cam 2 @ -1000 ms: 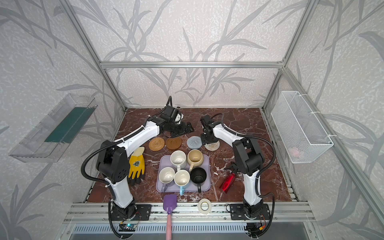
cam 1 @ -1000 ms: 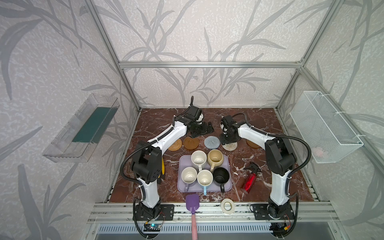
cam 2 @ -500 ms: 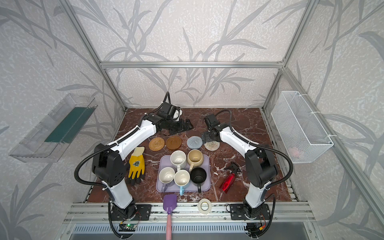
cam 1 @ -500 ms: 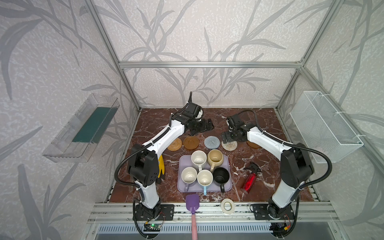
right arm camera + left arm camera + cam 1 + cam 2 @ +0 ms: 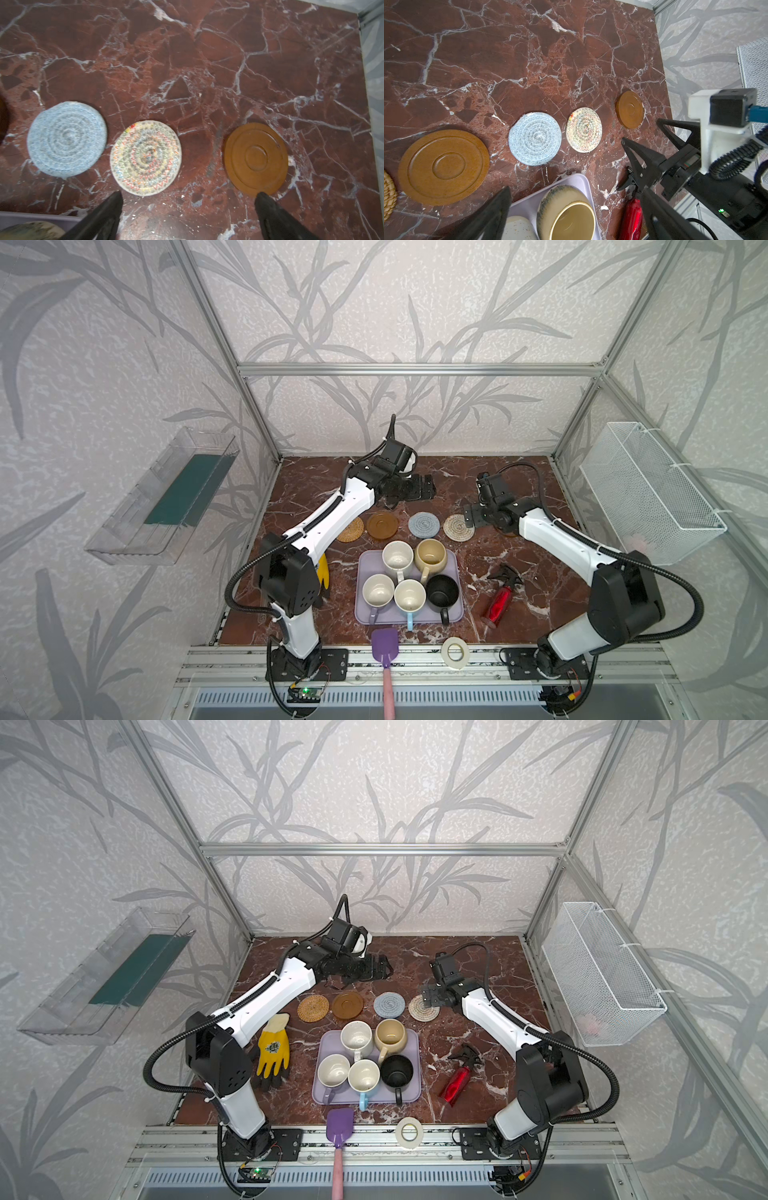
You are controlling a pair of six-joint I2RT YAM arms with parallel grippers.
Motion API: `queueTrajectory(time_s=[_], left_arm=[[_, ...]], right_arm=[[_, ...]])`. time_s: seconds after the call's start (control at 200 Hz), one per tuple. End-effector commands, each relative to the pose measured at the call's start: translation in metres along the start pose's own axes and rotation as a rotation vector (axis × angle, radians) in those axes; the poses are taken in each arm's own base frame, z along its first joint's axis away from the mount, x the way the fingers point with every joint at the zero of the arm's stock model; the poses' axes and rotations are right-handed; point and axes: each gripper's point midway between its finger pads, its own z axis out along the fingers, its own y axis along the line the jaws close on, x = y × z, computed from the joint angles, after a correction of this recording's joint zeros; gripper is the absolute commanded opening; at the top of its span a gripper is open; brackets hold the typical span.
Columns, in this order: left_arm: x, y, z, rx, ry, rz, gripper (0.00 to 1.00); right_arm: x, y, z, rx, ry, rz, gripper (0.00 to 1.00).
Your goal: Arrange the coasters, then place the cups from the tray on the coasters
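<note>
Several coasters lie in a row beyond the tray (image 5: 455,614): orange rattan (image 5: 350,529), amber (image 5: 382,524), grey-blue rope (image 5: 424,524), beige rope (image 5: 458,526). A second amber coaster (image 5: 256,158) lies past the beige one; my right arm hides it in both top views. Several cups stand on the tray: white (image 5: 397,558), cream-yellow (image 5: 431,558), lilac-handled (image 5: 377,592), light-blue-handled (image 5: 409,596), black (image 5: 442,593). My right gripper (image 5: 468,516) hovers open and empty between the beige and second amber coasters. My left gripper (image 5: 430,488) is open and empty, raised behind the row.
A yellow glove (image 5: 274,1048) lies left of the tray and a red spray bottle (image 5: 498,601) to its right. A purple spatula (image 5: 384,645) and a white tape ring (image 5: 455,652) sit at the front edge. A wire basket (image 5: 648,493) hangs on the right wall.
My right gripper has opened, let go of the beige coaster and drawn back to the right. The left gripper has lifted and shifted slightly toward the back.
</note>
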Motion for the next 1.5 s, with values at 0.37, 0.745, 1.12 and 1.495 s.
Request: queueTrajectory(time_s=[0.37, 0.745, 1.12, 1.495], left_arm=[[-0.004, -0.043, 0.029, 0.116, 0.022, 0.01, 0.99], [0.005, -0.04, 0.05, 0.088, 0.078, 0.015, 0.99], [0.011, -0.032, 0.064, 0.075, 0.094, 0.0, 0.99], [0.018, -0.025, 0.06, 0.066, 0.093, 0.009, 0.99]], right_arm=[[0.011, -0.045, 0.023, -0.013, 0.109, 0.059, 0.99], [0.016, -0.036, 0.061, -0.128, 0.224, 0.037, 0.94], [0.025, -0.054, 0.078, -0.038, 0.305, -0.03, 0.9], [0.027, -0.07, 0.093, 0.027, 0.342, -0.065, 0.84]])
